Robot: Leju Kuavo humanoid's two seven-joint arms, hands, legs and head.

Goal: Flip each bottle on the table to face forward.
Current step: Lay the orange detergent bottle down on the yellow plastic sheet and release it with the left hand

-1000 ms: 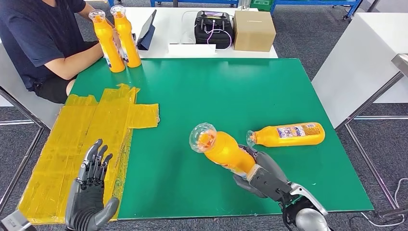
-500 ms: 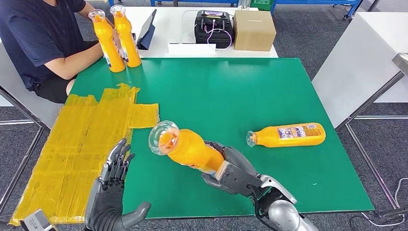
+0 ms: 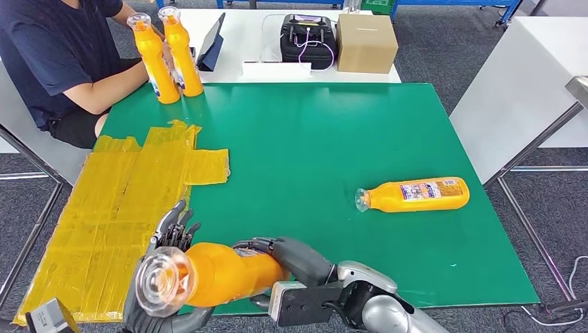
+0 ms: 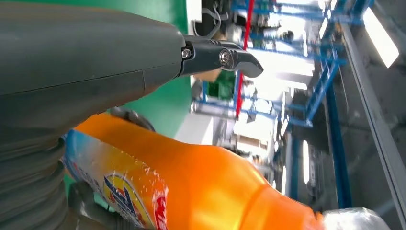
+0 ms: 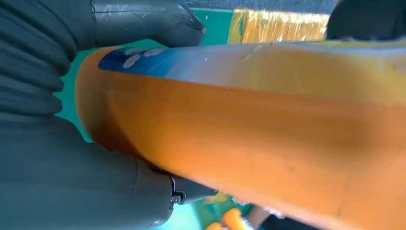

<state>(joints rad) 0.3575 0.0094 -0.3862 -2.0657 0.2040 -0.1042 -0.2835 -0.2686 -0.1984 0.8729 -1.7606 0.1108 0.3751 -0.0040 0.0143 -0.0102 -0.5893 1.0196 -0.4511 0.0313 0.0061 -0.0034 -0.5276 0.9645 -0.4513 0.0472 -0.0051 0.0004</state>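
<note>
Orange plastic juice bottle (image 3: 222,274) with clear cap gripped at base in right hand (image 3: 291,267), lifted over green table (image 3: 312,139) front edge; left hand (image 3: 166,239) fingers spread beside neck, not yet grasping. Second orange bottle (image 3: 414,194) lying untouched. Flipping incomplete

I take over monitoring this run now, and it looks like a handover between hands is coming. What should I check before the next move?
1. Right hand grips the held bottle around its body: ok.
2. Bottle clear of the green table: ok.
3. Left hand closed on the bottle: not yet; its fingers are spread open beside it.
4. Label faces forward: cannot tell.
5. Second bottle turned: not ok, lying on its side.
6. Person away from the hands: ok.
</note>
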